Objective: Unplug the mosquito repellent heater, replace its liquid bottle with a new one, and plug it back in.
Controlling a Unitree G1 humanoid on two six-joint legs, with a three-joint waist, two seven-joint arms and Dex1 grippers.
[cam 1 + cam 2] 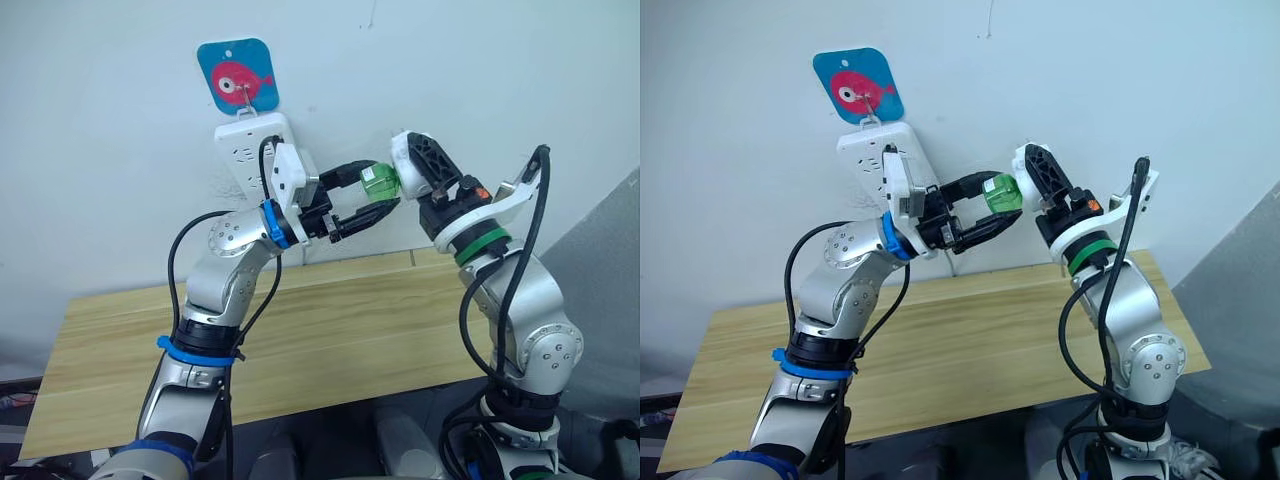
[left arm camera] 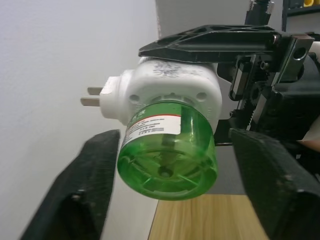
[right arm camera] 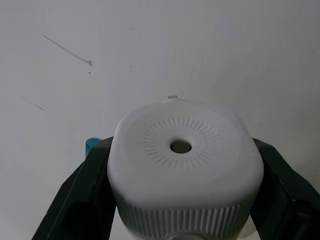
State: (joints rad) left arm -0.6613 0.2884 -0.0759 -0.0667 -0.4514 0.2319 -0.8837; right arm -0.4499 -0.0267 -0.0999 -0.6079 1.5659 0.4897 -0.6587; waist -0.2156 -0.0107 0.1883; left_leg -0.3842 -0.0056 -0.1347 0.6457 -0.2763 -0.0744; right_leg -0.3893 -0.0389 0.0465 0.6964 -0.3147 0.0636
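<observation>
I have the small white rounded plastic mosquito repellent heater (image 1: 408, 158) clamped between the two black fingers of my right gripper (image 3: 181, 200), held up in the air in front of the white wall, well above the light wooden tabletop (image 1: 330, 340). Its round vent hole faces the right wrist camera. The two metal prongs (image 2: 90, 96) stick out free, in no socket. A transparent green liquid bottle (image 2: 167, 152) with a white-and-red label hangs screwed into the heater's underside. My left gripper (image 1: 372, 198) has its fingers spread apart on either side of that bottle, with a gap visible on each side. The long white multi-socket power strip (image 1: 250, 150) hangs on the wall under a blue tag with a pink fish (image 1: 237, 77).
</observation>
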